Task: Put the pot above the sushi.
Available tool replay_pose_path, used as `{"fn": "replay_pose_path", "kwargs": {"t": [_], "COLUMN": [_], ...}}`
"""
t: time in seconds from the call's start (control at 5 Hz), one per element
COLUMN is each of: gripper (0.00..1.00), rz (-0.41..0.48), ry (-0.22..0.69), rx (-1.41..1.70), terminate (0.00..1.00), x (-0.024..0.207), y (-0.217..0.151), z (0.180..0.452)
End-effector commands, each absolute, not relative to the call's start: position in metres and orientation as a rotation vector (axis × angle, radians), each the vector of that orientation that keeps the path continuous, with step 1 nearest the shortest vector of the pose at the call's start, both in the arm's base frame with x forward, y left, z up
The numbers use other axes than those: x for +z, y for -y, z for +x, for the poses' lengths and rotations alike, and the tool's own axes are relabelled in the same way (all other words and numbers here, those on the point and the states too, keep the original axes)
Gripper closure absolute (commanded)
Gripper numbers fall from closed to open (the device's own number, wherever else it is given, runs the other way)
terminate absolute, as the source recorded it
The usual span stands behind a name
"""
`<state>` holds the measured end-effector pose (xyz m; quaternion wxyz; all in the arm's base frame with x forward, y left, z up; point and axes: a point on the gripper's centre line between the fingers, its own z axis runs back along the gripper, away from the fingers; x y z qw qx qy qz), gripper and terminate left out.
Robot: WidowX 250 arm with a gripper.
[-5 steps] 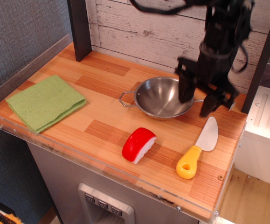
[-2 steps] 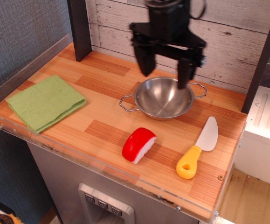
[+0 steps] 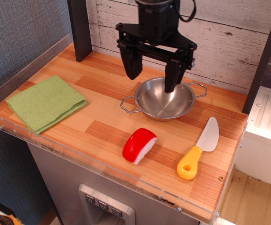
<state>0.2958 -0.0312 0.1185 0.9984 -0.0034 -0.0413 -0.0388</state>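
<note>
The pot, a shallow shiny steel pan with two wire loop handles, sits on the wooden counter near the back wall. The sushi, red top over a white base, lies in front of it, nearer the counter's front edge. My black gripper hangs open above the pot's back-left rim. Its left finger is outside the rim, over the counter. Its right finger is over the pot's inside. It holds nothing.
A green cloth lies at the left of the counter. A toy knife with a yellow handle lies right of the sushi. A dark post stands at the back left, with the plank wall behind and a clear rim along the front edge.
My gripper has swung from the pot's right side to over its back-left rim. The pot has shifted slightly, its handles now pointing a bit differently. The sushi and knife have not moved.
</note>
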Motion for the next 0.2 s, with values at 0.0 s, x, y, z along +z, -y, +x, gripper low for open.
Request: {"fn": "replay_pose_path", "kwargs": {"t": [0.0], "gripper": [0.0], "rz": [-0.007], "ry": [0.118], "rx": [-0.082], "terminate": [1.0], "x": [0.1341], "y": [0.0369], "z": [0.2843]}}
